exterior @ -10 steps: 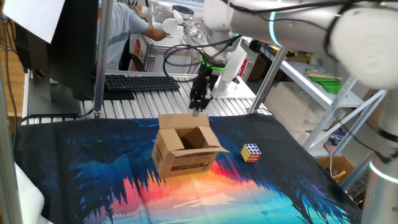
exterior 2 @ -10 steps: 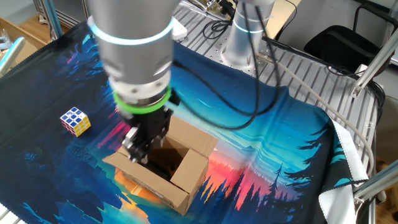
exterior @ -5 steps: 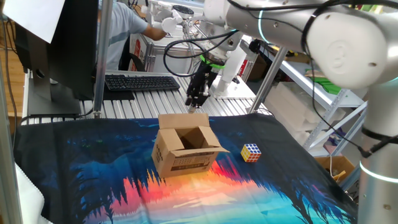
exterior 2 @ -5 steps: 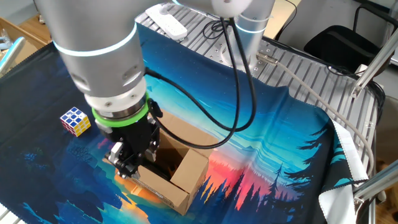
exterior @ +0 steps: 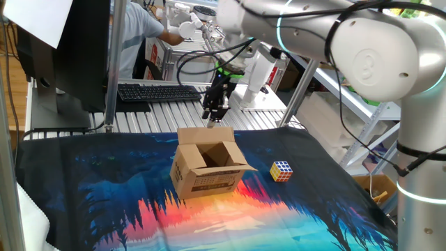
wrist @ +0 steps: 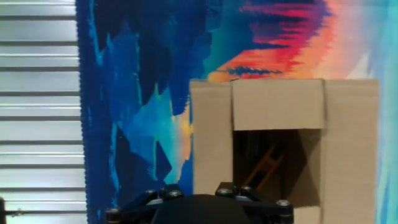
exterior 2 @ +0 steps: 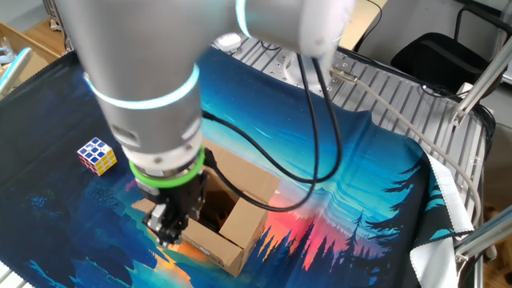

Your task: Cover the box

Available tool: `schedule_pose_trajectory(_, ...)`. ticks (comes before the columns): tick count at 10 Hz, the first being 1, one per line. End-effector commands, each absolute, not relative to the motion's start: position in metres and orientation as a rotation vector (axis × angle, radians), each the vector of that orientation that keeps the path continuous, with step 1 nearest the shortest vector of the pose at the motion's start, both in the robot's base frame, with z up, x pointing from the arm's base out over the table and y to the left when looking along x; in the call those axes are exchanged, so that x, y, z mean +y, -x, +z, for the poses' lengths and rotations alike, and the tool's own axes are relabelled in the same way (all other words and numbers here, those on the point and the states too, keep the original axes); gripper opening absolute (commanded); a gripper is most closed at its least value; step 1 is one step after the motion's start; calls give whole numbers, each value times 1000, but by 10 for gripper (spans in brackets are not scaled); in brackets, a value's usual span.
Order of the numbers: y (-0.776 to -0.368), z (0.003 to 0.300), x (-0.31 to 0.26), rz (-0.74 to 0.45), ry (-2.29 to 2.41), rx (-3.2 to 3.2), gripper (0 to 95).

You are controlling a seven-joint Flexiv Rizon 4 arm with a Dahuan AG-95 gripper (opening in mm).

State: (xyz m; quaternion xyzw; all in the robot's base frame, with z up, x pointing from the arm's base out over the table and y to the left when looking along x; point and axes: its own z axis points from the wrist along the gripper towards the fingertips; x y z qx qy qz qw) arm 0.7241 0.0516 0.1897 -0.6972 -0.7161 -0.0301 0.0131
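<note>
Box (exterior: 208, 167) of brown corrugated cardboard, flaps splayed; gripper (exterior: 214, 118) width unclear, holding nothing.

Slatted metal table (exterior: 174, 111), black keyboard (exterior: 159, 92), dark monitor (exterior: 77, 49), cluttered shelving (exterior: 362, 97) behind.

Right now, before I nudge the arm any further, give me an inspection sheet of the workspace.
Surface: printed cloth in blue and orange covers the table.
Job's things: box upright on the cloth, top flaps spread, not covered.
Clutter: Rubik's cube on the cloth beside the box, apart from it.
Grippers: gripper above the box's far edge, pointing down, holding nothing; jaw state unclear.
Cables: black cables loop from the arm over the cloth.
Surroundings: keyboard and monitor behind the table; person in the background; shelving beside the arm.
</note>
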Motion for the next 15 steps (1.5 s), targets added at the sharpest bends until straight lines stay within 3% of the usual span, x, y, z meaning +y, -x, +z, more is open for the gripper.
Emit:
schedule_pose_trajectory(1, -726, 181, 55, -120, 2195, -2203, 380)
schedule_pose_trajectory(3, -729, 173, 57, -122, 2212, -2187, 380)
schedule_pose_trajectory(4, -730, 170, 58, -121, 2223, -2173, 570)
schedule_pose_trajectory(9, -720, 161, 61, -85, 2228, -2173, 570)
schedule_pose_trajectory(10, -715, 157, 62, -82, 2219, -2187, 380)
schedule_pose_trajectory(15, -708, 156, 60, -41, 2181, -2223, 380)
